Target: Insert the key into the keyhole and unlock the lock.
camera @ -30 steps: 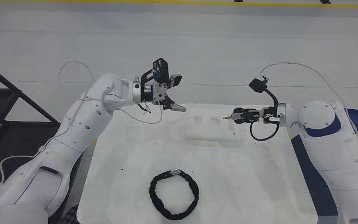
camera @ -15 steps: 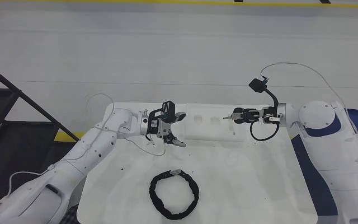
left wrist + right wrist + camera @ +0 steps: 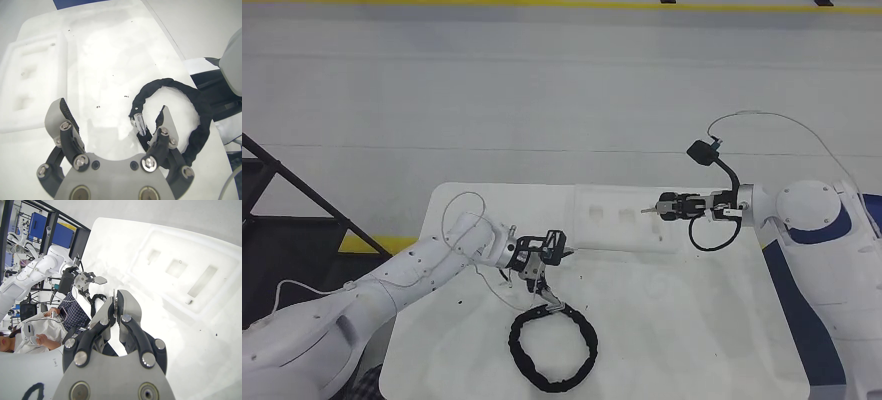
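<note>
A black fabric-covered chain lock lies in a ring near the table's front edge. Its silver cylinder joins the loop's two ends. My left gripper hovers open just above that cylinder, which sits close to one fingertip in the left wrist view. My right gripper hangs over the right end of the foam tray, shut on a small metal key whose tip points toward the left arm. From the right wrist view I see the left gripper over the lock.
A white foam tray with several rectangular recesses lies at the back of the white table. The same tray stands beside the left gripper. Bare table lies right of the lock.
The left arm has swung down and forward from above the table's back left to just over the lock's cylinder, gripper still open. The right arm and key have not moved.
</note>
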### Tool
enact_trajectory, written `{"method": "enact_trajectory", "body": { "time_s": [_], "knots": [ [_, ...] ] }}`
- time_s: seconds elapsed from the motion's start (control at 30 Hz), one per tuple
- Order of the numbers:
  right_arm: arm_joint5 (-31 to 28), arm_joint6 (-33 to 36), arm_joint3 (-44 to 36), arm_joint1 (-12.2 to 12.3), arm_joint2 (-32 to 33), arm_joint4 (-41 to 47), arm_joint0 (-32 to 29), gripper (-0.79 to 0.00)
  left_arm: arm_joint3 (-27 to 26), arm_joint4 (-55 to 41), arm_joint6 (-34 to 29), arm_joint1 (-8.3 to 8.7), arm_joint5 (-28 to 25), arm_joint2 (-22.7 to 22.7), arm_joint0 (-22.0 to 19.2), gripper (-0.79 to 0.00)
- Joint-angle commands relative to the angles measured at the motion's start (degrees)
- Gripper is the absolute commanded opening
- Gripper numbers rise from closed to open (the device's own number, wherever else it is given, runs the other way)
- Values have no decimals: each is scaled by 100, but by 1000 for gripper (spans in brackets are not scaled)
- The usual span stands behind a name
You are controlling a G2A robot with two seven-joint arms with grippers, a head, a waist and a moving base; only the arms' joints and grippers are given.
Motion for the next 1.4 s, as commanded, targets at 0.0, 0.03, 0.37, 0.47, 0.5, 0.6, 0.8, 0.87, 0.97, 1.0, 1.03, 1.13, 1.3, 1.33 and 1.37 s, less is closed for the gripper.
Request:
{"method": "enact_trajectory", "body": {
  "time_s": [0.0,0.03,0.37,0.47,0.5,0.6,0.8,0.87,0.97,1.0,1.03,1.13,1.3,1.33,1.37],
  "knots": [
    [0,0,0,0,0,0,0,-785,7,5,-15,-3,0,-29,4,0],
    [0,0,0,0,0,0,0,-785,7,5,-15,-3,0,-29,4,0],
    [0,0,0,0,0,0,0,-785,7,5,-15,-3,0,-29,4,0],
    [0,0,0,0,0,0,0,-785,7,5,-15,-3,0,-29,4,0],
    [0,0,0,0,0,0,0,-785,18,-32,-28,-1,123,-64,32,0],
    [0,0,0,0,0,0,0,-785,-53,-269,202,62,409,-249,242,0],
    [0,0,0,0,0,0,0,-785,-86,270,1182,361,860,-426,897,0],
    [0,0,0,0,0,0,0,-785,-71,461,1449,457,1039,-469,1105,0],
    [0,0,0,0,0,0,0,-785,-57,534,1749,592,1317,-592,1373,0],
    [0,0,0,0,0,0,0,-785,-76,556,1855,633,1411,-639,1450,0],
    [0,0,0,0,0,0,0,-785,-86,588,1925,670,1473,-677,1521,0],
    [0,0,0,0,0,0,0,-785,-122,621,2016,737,1560,-753,1719,0],
    [0,0,0,0,0,0,0,-785,-330,775,1664,749,1784,-803,1953,0],
    [0,0,0,0,0,0,0,-785,-369,767,1558,749,1861,-831,1989,0],
    [0,0,0,0,0,0,0,-785,-428,794,1430,749,1948,-857,2014,0]
  ]
}}
